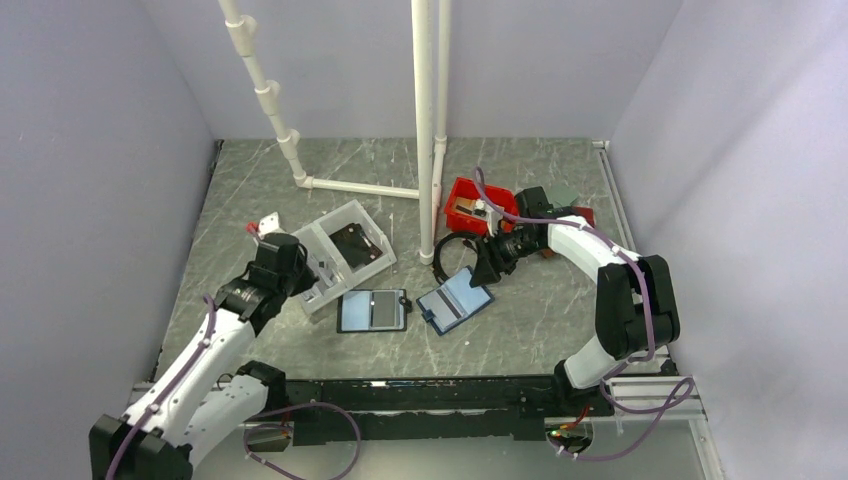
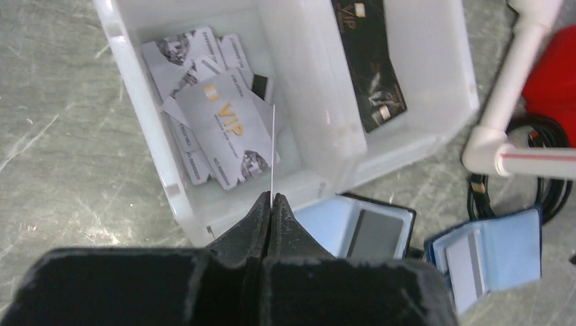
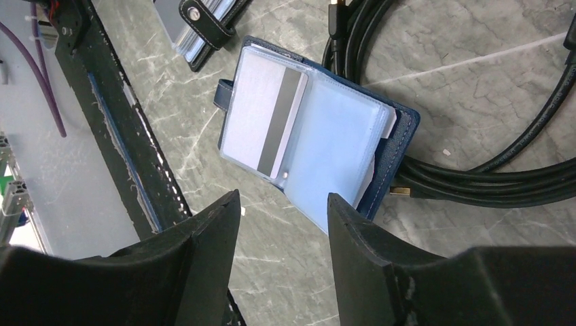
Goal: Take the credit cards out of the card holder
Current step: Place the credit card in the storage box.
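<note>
Left gripper (image 2: 272,201) clamps card (image 2: 272,149) over bin (image 2: 312,122); right gripper (image 3: 283,200) apart above card holder (image 3: 333,142).

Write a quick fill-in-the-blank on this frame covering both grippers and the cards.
1. The left gripper is ____ on a thin card held edge-on over the white bin.
2. The right gripper hovers with jaws ____ above the card holder.
3. The sleeved card in the card holder shows a grey ____.
Missing words: shut; open; stripe.
</note>
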`<action>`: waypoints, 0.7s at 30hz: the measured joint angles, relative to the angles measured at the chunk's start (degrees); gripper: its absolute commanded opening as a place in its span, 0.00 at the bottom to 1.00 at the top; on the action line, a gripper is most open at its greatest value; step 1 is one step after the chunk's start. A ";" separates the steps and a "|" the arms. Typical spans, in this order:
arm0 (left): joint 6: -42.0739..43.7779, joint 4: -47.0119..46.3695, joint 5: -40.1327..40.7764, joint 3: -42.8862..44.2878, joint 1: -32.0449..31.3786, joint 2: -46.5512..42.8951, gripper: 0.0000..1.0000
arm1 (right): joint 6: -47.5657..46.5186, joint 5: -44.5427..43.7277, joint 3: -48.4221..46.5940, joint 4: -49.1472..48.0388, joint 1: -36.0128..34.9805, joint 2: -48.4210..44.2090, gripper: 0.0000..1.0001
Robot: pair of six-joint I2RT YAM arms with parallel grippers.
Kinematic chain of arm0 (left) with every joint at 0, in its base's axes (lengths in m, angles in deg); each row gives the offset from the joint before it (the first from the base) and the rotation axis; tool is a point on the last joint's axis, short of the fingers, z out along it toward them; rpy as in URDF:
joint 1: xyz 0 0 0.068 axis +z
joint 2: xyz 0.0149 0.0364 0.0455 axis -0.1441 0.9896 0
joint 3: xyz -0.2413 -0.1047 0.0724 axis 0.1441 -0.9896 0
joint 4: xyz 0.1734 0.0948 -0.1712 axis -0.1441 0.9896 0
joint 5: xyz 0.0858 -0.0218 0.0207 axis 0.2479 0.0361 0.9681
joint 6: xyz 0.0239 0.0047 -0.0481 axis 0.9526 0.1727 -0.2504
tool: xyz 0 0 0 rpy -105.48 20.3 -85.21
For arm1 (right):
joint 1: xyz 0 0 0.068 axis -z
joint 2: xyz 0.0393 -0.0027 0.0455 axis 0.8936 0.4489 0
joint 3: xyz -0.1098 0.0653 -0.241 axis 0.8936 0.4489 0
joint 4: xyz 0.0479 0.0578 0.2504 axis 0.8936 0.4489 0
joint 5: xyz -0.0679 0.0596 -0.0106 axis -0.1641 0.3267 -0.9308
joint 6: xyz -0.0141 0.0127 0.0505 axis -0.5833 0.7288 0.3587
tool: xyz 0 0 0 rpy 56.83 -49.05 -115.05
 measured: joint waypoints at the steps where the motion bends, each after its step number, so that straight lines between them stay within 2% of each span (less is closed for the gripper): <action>1: 0.02 -0.46 -0.13 0.00 0.87 0.94 0.00 | -0.02 -0.02 0.00 0.02 0.00 0.00 0.54; 10: -0.35 -11.67 -10.34 -1.05 15.54 7.80 0.00 | -0.04 0.02 0.00 0.04 0.00 0.00 0.54; 13: -1.09 -15.02 -14.27 -1.60 18.51 11.17 0.00 | -0.15 0.02 0.00 0.07 0.00 0.00 0.55; 16: -1.60 -16.76 -17.51 -1.81 20.11 15.30 0.15 | -0.22 0.02 0.00 0.09 0.00 0.00 0.55; 19: -2.49 -16.83 -18.86 -1.75 20.59 17.97 0.34 | -0.24 0.02 0.00 0.09 0.00 0.00 0.55; 21: -3.34 -15.15 -18.34 -1.29 20.61 18.84 0.51 | -0.24 0.02 0.00 0.11 0.00 0.00 0.55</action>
